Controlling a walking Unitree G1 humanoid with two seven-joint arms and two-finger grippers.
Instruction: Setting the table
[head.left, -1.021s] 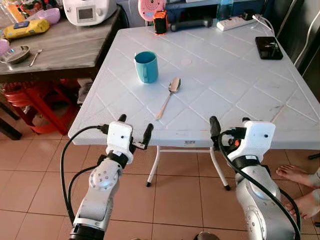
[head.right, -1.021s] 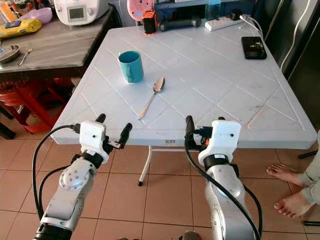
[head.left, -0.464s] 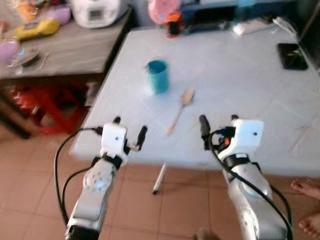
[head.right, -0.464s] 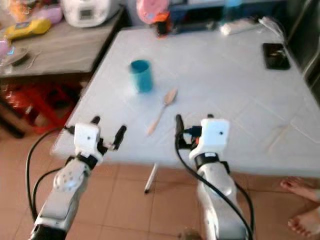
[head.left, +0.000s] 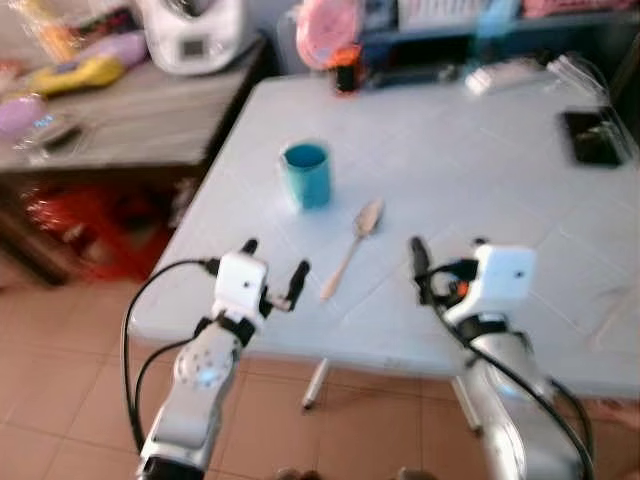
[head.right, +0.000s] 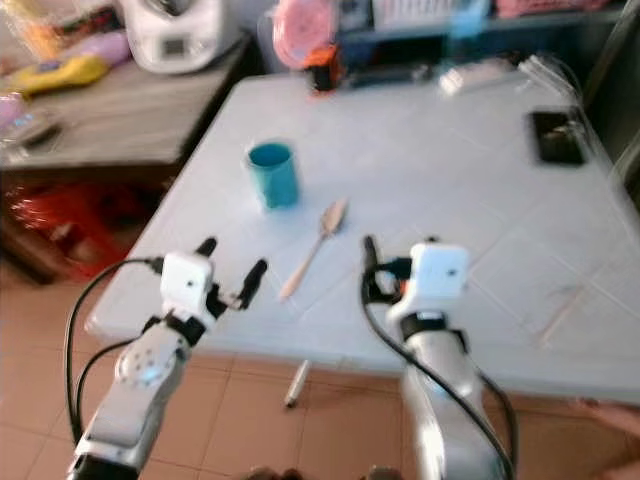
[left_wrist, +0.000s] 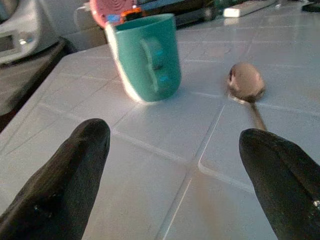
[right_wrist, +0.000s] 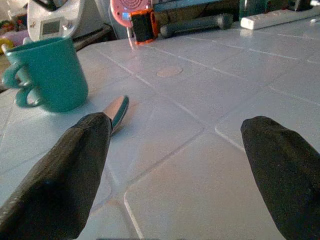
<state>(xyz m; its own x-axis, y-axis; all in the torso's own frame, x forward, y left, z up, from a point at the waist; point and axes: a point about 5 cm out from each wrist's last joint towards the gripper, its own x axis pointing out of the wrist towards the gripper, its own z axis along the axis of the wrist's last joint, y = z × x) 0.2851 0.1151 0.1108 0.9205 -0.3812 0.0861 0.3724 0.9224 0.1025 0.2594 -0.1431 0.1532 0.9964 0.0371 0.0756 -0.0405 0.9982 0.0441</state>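
A large white plastic table (head.left: 480, 170) with a moulded diamond grid spreads before the robot, and a darker wooden side table (head.left: 120, 125) abuts it on the robot's left, carrying a white kitchen appliance (head.left: 195, 30), a yellow packet (head.left: 75, 75) and other blurred clutter. On the white top, toward the robot's left half, a teal ceramic mug (head.left: 306, 175) stands upright with its mouth up; in the left wrist view its handle faces the camera. Just beside it, toward the robot's right and nearer the robot, a metal spoon (head.left: 352, 248) lies flat, apart from the mug, with its long axis slanting: the bowl points away toward the far side, the handle runs back toward the near edge and the robot's left. The left gripper (head.left: 275, 275) hovers at the near edge of the table in front of the mug and spoon, its two black fingers (left_wrist: 65, 185) spread wide with nothing between them. The right gripper (head.left: 448, 270) hangs over the near edge further right, fingers (right_wrist: 70, 175) likewise parted wide and holding nothing, the spoon's bowl showing past one of them. At the far side stand a pink round object (head.left: 325, 25) with an orange and black item (head.left: 346, 68) before it and a white power strip (head.left: 510, 75); a black phone (head.left: 592, 137) lies near the right edge. Terracotta floor tiles (head.left: 60, 400) show below.
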